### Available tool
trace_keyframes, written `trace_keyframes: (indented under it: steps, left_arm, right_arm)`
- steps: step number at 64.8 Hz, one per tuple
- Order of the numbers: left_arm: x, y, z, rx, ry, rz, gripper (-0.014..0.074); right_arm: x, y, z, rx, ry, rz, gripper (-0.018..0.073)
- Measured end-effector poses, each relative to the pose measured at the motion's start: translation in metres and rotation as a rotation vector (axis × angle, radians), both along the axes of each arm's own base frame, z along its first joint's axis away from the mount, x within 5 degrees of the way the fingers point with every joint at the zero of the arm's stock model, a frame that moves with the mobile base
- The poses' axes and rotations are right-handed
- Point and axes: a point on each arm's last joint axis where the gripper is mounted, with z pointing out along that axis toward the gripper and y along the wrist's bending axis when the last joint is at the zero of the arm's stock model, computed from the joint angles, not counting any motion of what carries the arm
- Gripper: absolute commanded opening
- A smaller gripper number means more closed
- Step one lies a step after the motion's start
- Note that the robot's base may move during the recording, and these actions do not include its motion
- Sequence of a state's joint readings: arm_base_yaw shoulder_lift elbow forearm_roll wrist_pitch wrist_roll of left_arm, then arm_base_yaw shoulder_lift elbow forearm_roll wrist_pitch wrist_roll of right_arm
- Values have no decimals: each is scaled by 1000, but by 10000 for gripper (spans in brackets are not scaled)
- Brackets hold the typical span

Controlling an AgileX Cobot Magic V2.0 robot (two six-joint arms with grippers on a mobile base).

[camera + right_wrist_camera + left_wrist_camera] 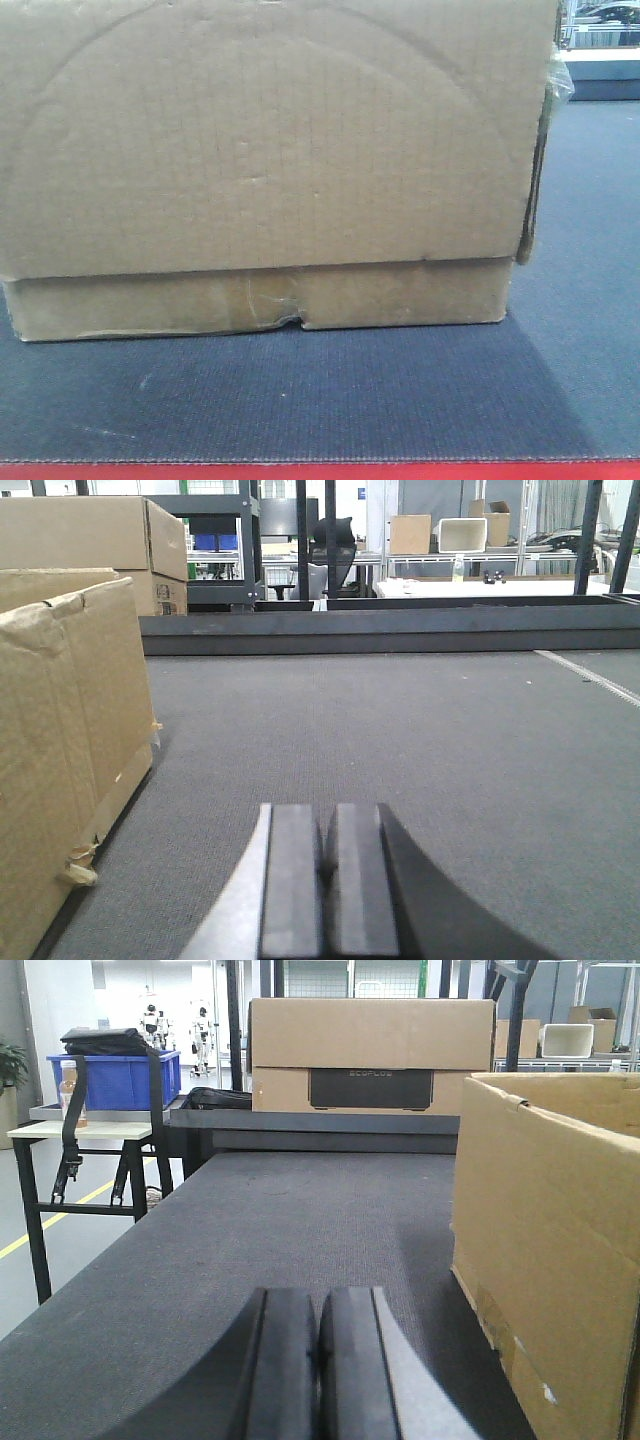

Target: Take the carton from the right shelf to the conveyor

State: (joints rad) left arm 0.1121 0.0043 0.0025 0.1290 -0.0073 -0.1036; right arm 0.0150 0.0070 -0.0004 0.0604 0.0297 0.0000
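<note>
Fingers on the left gripper (318, 1360) and the right gripper (325, 880) are pressed together, empty. Between them the carton (260, 170) sits flat on the dark conveyor (400, 730). Judged delivered; pull both arms straight outward, clear of its walls.

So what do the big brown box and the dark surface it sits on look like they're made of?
Big brown box: corrugated cardboard, matte, judging by faint ribbing, creases and taped, frayed edges. Dark grey surface: probably woven fabric or rubberised belting, given its fine ribbed, matte texture.
</note>
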Motion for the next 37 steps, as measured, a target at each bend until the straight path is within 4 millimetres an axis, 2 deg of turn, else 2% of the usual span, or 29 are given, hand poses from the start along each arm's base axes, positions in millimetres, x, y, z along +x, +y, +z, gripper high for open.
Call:
trace_keyframes:
  steps: [37]
  left_arm:
    - [0,0,0,0,0,0,-6]
  right_arm:
    - [0,0,0,0,0,0,-60]
